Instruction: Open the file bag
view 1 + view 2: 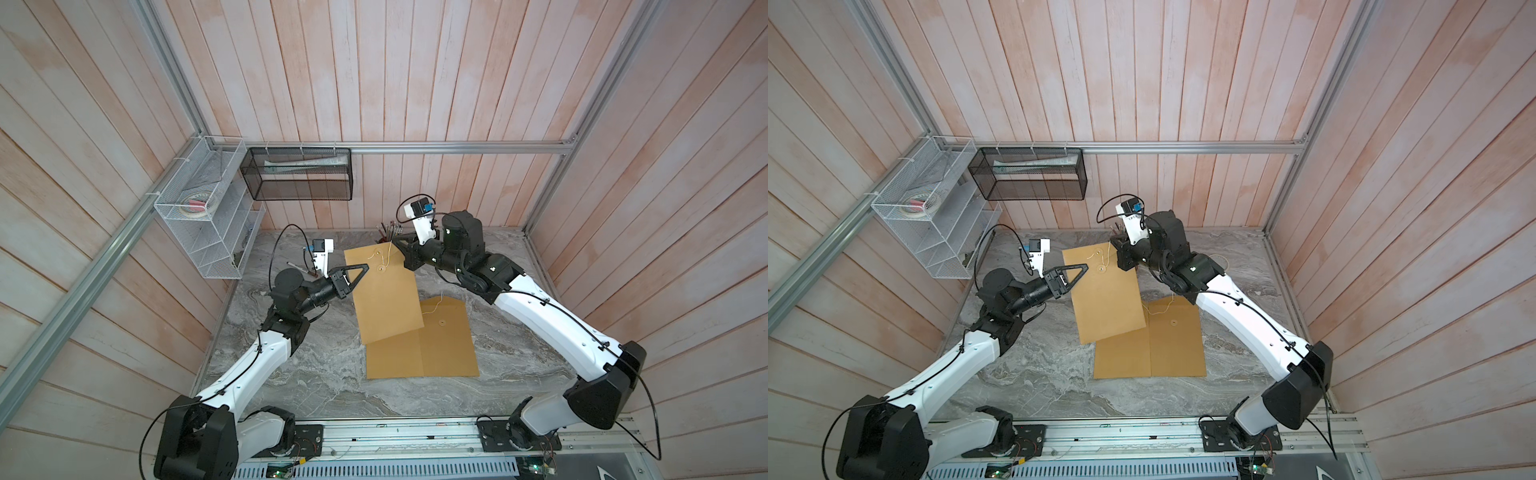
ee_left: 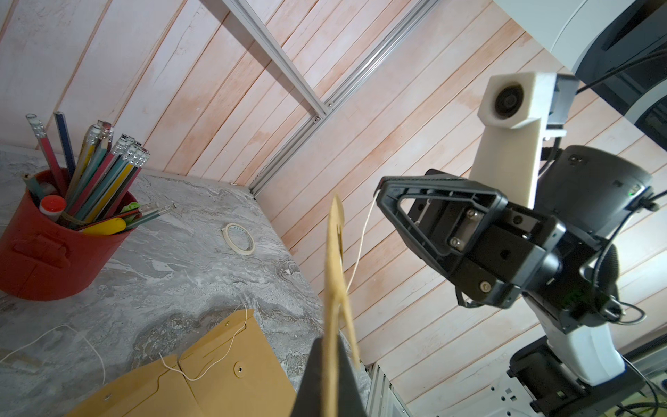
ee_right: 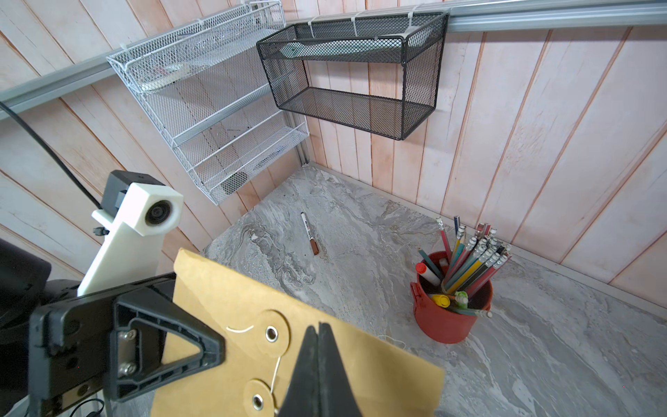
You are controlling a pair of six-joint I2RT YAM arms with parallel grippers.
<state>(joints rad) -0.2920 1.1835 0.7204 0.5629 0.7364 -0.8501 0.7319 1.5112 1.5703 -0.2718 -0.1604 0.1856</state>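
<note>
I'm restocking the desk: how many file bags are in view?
3. One file bag hangs tilted from the left gripper; two more, left and right, lie side by side on the table, partly under it. Others might be hidden beneath.

Your brown paper file bag [image 1: 384, 299] sits raised and tilted, held by its flap end, not yet opened, its pale string [image 1: 389, 251] drawn out.
</note>
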